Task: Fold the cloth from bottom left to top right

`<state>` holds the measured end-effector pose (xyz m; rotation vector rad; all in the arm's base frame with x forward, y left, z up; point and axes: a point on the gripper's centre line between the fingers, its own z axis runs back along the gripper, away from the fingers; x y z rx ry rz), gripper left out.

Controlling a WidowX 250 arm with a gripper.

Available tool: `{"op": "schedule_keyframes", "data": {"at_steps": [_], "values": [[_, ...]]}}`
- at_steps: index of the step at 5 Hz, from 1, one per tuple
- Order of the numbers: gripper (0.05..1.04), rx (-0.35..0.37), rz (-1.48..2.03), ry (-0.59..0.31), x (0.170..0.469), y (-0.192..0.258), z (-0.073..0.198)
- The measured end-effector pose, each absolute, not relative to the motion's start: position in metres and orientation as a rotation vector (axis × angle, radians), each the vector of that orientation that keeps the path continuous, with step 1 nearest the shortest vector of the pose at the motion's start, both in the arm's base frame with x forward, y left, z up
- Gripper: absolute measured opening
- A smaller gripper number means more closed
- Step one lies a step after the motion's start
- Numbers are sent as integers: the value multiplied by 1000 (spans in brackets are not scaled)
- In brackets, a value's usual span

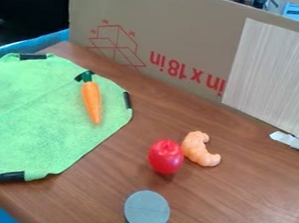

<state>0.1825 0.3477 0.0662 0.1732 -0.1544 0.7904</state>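
We see the green cloth [37,122] spread nearly flat along the left edge of the bench [106,194], unfolded, with a faint crease and black strips of tape at its border. One strip [3,177] marks its near end, close to the bench's left edge. We cannot tell whether the gripper is open, closed or holding anything.

Our main worry is the toy carrot [92,101], which lies on the cloth's upper right part, just where the fold should land. If we bring the bottom left over, the carrot may end up trapped as a lump, or get pushed and roll off towards the bench's middle. A shallow pinch at the near end could slip off the smooth tape; a deep one could press into the bench. Pulling too flat would likely drag the whole cloth rather than fold it, perhaps into the red apple [166,157] and the toy croissant [200,149] beside it. Low travel near the bench's near edge might tip the grey-lidded canister [146,212].
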Motion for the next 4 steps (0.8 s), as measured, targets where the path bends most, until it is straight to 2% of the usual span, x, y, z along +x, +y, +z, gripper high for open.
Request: {"op": "schedule_keyframes", "data": {"at_steps": [4], "values": [[1000,212,828,-163,179,348,41]]}}
